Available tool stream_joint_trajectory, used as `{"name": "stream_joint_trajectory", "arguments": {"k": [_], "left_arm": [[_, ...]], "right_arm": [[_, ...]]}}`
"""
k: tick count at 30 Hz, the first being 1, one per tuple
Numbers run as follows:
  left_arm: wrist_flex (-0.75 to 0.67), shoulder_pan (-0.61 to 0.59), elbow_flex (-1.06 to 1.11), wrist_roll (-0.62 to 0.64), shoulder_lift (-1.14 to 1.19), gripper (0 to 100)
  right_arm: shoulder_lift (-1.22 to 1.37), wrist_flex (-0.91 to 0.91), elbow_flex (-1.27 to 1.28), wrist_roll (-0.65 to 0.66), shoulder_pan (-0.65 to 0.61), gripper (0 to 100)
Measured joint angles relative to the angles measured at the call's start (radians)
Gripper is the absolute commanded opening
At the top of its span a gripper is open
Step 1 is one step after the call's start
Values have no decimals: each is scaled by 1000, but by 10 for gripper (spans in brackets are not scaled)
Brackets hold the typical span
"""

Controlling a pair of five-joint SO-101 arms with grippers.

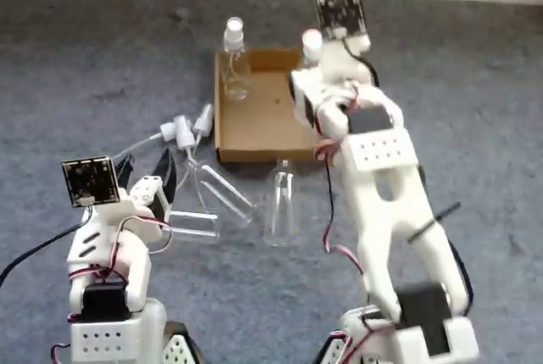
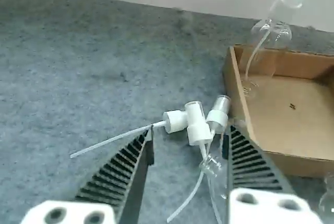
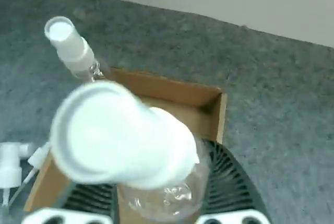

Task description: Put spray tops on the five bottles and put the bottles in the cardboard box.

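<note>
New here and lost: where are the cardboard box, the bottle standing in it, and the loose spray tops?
cardboard box (image 1: 254,126), high view, bottle inside.
standing bottle (image 1: 233,37), high view, white spray top.
loose spray tops (image 2: 194,122), left wrist view, white head.

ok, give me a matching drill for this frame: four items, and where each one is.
1 left capped bottle
2 right capped bottle
3 loose spray tops
4 rightmost uncapped bottle

A lying on the carpet by the cardboard box, at its near edge
B in the fingers of the right gripper, over the box
C standing inside the box, far-left corner
D on the carpet between the open fingers of the left gripper

Pairs: 1-C, 2-B, 3-D, 4-A
</note>
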Motion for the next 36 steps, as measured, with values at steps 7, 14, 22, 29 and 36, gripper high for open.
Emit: {"name": "stream_joint_trajectory", "arguments": {"k": [7, 14, 22, 29, 36], "left_arm": [[0, -3, 2, 0, 0, 181], [0, -5, 9, 0, 0, 181], [-81, -6, 74, 0, 2, 181], [-110, -6, 83, 0, 2, 181], [-110, -6, 83, 0, 2, 181]], "right_arm": [[258, 0, -196, -2, -9, 5], [425, -164, -311, -2, -15, 5], [557, -315, -318, -2, -18, 5], [621, -318, -316, -3, -26, 5], [628, -364, -321, -3, -26, 5]]}}
